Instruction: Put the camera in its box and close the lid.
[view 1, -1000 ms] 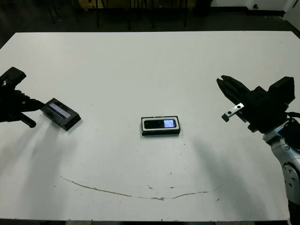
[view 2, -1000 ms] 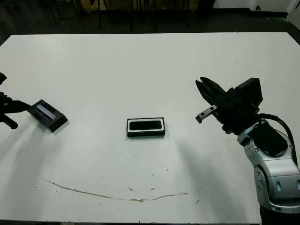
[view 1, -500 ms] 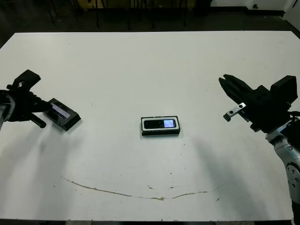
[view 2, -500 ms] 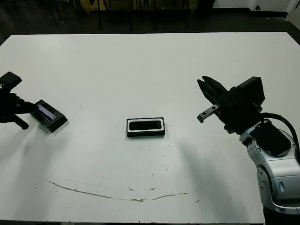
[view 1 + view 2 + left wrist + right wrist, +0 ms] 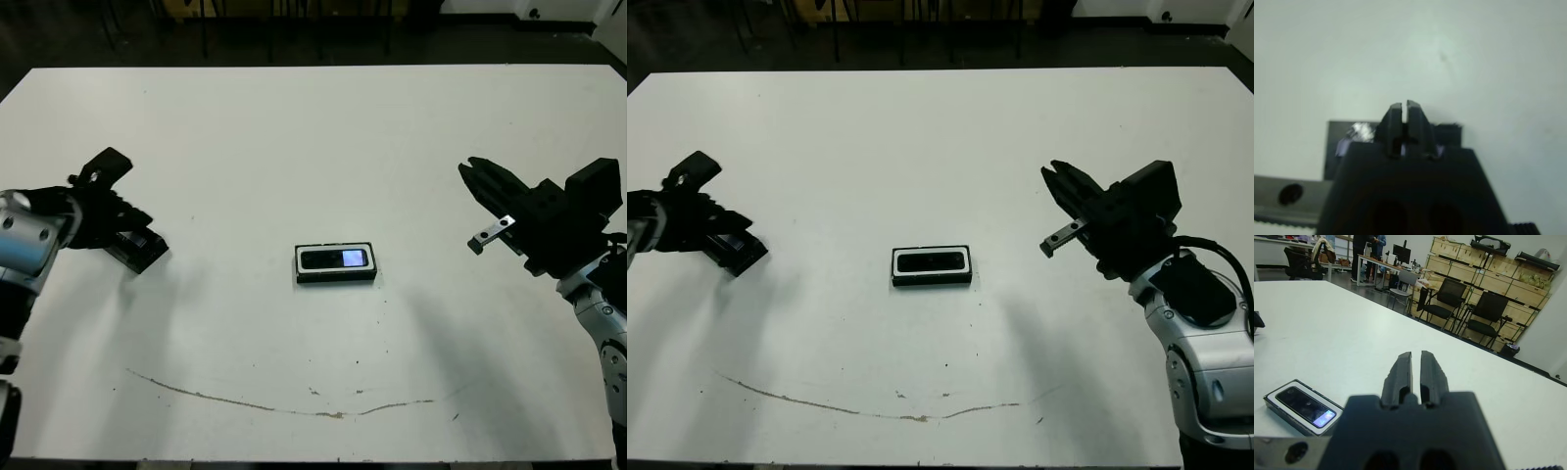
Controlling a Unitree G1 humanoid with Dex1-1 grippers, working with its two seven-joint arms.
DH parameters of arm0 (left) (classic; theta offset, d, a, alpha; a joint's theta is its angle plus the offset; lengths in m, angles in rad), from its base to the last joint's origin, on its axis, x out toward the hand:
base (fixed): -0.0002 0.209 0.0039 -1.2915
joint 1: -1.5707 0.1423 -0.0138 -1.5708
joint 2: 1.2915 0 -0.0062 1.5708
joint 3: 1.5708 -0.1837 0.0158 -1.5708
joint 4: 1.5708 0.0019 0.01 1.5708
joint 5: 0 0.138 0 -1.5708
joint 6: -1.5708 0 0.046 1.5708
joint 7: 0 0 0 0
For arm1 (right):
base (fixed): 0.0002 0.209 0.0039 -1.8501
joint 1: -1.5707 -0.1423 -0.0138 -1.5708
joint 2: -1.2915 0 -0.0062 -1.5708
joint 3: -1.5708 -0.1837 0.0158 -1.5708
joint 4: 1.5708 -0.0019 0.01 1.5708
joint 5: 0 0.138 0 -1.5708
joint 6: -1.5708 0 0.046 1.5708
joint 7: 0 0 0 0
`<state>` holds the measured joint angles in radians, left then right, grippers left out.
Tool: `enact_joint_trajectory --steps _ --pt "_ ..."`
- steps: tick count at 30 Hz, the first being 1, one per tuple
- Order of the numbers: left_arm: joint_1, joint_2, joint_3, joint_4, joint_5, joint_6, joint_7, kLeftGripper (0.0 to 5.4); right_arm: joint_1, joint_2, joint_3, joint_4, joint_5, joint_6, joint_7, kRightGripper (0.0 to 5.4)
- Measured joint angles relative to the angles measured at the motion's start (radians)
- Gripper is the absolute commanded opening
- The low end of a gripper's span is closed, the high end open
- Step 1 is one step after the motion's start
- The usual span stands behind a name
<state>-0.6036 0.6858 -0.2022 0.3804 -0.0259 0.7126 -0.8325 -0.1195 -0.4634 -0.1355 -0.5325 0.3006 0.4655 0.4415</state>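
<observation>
The left gripper [image 5: 125, 217], two black fingers pressed together with only a hairline slit between them in the left wrist view, hangs directly over the flat black rectangular lid with the shiny grey strip [image 5: 137, 247], which lies on the white table [image 5: 313, 137] far out at the robot's left. The fingers hold nothing. The right gripper [image 5: 477, 180] is likewise closed and empty, held above the table well to the right of the small shallow black-rimmed box with white lining [image 5: 336, 263]. The slim black bar-shaped camera with the small bluish screen [image 5: 334, 258] already lies inside that box at the table's centre, so only the lid remains to be fetched and fitted.

The main risk appears to be the approach: with the fingers shut over the lid, a descent would likely press on its face or shove it along the table instead of straddling it, though the lid sits well in from the table's left edge. A grasp across a thin flat cover may also slip or tilt it, and a tilted lid could catch on the box rim or nudge the box.

Compared with a second ago, the left gripper has travelled from beside the lid's outer end to a spot above it, now covering most of the grey strip. The right gripper, box and camera are unchanged.
</observation>
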Motion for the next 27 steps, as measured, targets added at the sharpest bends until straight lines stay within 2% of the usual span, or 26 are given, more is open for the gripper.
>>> enact_joint_trajectory --steps 5,13,17,22,27 --pt "-0.013 -0.023 -0.029 0.013 0.030 -0.008 0.002 0.00 0.001 0.000 0.000 0.000 0.002 0.000 0.000 0.02" --pt "-0.012 -0.061 -0.015 0.027 0.029 -0.055 0.016 0.00 0.002 0.000 0.000 0.001 0.013 0.005 0.002 0.02" --pt "0.006 -0.076 0.083 -0.110 -0.052 -0.035 0.029 0.00 0.004 -0.002 0.003 -0.003 0.011 0.017 0.001 0.02" --pt "0.040 -0.097 0.227 -0.382 -0.210 0.112 0.055 0.00 0.006 -0.004 0.005 -0.006 0.012 0.024 0.001 0.02" --pt "0.069 -0.143 0.313 -0.624 -0.354 0.211 0.117 0.00 0.005 -0.004 0.010 -0.005 0.014 0.027 0.001 0.02"
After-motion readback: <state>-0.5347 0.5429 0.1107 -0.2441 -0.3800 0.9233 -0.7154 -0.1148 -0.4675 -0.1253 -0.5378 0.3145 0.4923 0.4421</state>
